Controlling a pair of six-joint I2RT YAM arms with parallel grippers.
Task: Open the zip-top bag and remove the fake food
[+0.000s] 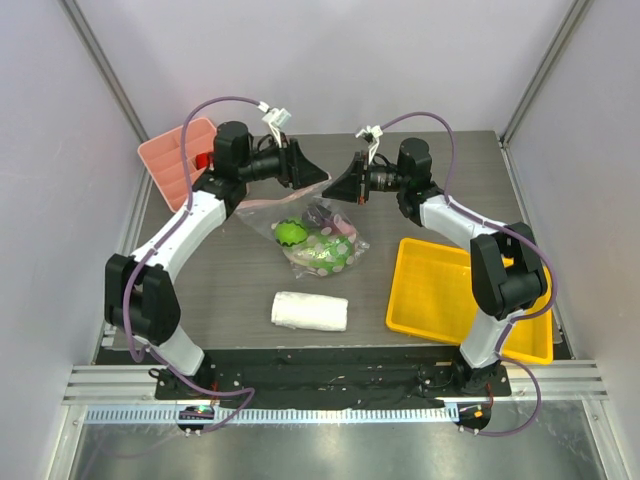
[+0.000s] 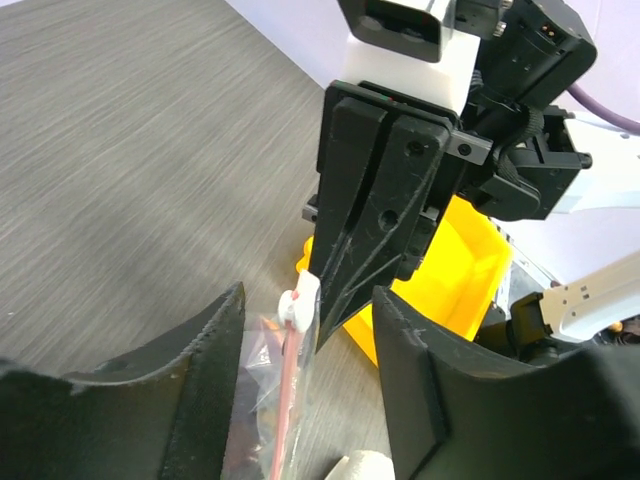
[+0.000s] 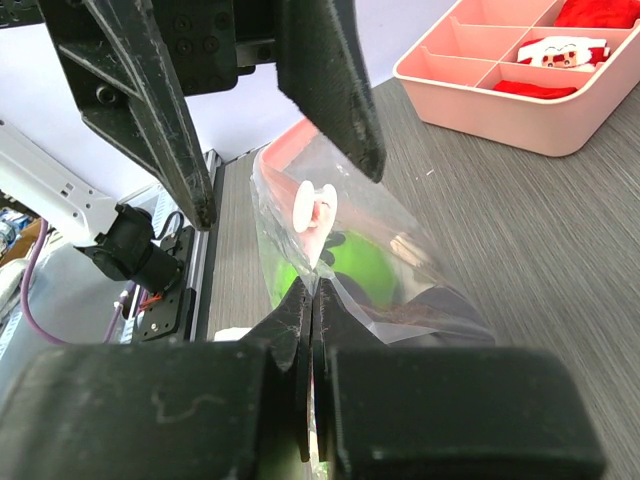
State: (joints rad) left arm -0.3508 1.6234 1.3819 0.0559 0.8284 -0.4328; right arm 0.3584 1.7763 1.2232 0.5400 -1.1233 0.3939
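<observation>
The right claw is pinched fully together on the top edge of the zip-top bag, just below its white slider; the left claw gapes open, one finger on either side of the pink zip strip; the bag lies mid-frame in the overhead view on the counter, with the fake food inside it; a white towel lies below it and a yellow tray sits at lower right.
</observation>
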